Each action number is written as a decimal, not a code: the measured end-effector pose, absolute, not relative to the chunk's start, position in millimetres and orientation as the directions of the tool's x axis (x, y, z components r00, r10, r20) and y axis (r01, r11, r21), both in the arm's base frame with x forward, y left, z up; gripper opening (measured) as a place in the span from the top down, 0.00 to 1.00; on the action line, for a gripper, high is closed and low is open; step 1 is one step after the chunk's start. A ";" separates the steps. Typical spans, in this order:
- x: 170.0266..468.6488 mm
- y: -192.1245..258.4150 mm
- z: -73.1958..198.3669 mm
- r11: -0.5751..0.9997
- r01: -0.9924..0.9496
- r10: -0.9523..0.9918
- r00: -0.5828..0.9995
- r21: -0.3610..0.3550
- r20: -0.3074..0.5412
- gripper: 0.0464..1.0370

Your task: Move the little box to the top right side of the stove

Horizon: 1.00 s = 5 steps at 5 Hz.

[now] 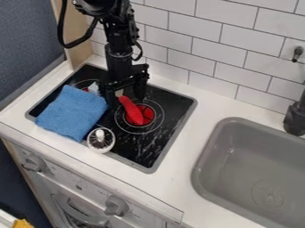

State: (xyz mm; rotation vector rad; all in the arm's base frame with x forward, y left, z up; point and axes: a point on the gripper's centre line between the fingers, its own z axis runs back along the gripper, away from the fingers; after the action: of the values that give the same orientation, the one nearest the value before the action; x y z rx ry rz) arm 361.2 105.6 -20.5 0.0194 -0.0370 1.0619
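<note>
The black gripper [124, 92] hangs over the back middle of the black stove top [156, 150], its two fingers spread apart and pointing down. Just left of it, between the gripper and the blue cloth, a small white thing with a bit of red [93, 87] shows in part; it looks like the little box, but its shape is partly hidden. Whether anything lies between the fingers low down I cannot tell.
A folded blue cloth [72, 113] covers the stove's left part. A red utensil [132, 111] lies on the right burner, its upper end close to the gripper. A round white-rimmed lid [100, 140] sits at the front edge. The grey sink [250, 178] is at right.
</note>
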 end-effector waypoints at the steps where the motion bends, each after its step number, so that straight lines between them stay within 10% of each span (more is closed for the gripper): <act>1: 358.2 104.3 -33.4 0.483 -0.876 0.875 0.483 0.015 0.020 0.04; 5: 357.5 143.5 5.0 0.346 -0.936 0.938 0.344 -0.068 0.041 0.04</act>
State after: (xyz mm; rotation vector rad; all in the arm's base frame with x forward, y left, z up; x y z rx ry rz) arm 357.5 143.5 5.0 -0.0344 -0.0777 1.2169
